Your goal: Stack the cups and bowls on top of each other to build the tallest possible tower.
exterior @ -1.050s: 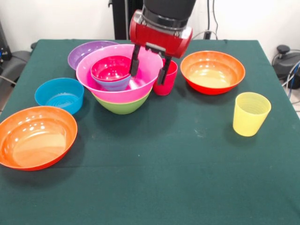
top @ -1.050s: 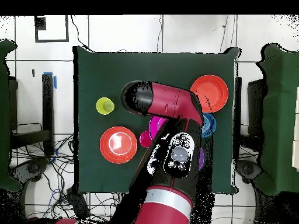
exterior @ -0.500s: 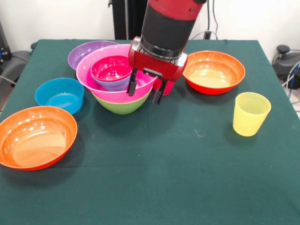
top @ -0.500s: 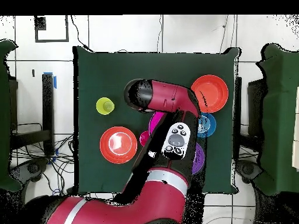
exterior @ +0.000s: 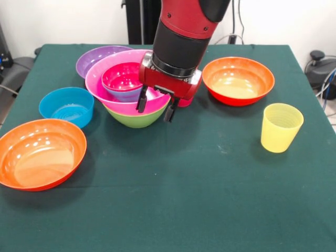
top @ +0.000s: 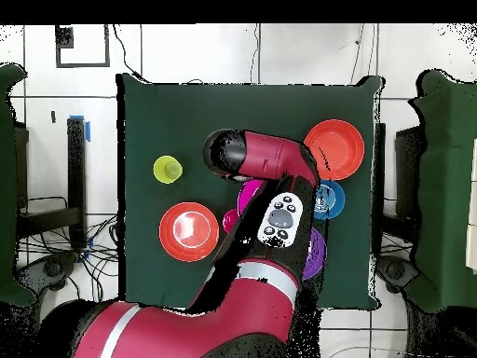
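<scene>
While my pincer [exterior: 155, 108] hangs at frame centre-left, fingers apart and gripping nothing, its tips sit in front of the tower's [exterior: 126, 100] pink bowl [exterior: 105, 86] rim. Yellow cup [exterior: 281, 127] stands right on the desk [exterior: 210, 199].

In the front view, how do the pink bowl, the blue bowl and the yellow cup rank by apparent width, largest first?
1. Pink bowl, clearly widest.
2. Blue bowl.
3. Yellow cup, narrowest; it stands nearer the camera than the pink bowl.

Glossy plastic bowls [exterior: 237, 80], matt green tablecloth [exterior: 199, 178]
</scene>
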You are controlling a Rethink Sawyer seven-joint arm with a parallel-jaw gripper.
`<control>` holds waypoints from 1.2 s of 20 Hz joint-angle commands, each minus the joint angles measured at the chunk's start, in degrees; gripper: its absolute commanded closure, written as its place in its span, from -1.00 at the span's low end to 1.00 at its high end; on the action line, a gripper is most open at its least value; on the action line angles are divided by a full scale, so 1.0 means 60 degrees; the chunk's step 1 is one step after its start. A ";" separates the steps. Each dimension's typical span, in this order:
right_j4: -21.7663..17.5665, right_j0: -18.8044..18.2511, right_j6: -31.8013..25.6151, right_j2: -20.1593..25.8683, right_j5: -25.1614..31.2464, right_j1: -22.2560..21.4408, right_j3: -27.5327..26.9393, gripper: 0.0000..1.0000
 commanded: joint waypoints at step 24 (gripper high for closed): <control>-0.0553 0.0232 0.0898 -0.0613 -0.0291 0.0853 -0.2046 -1.00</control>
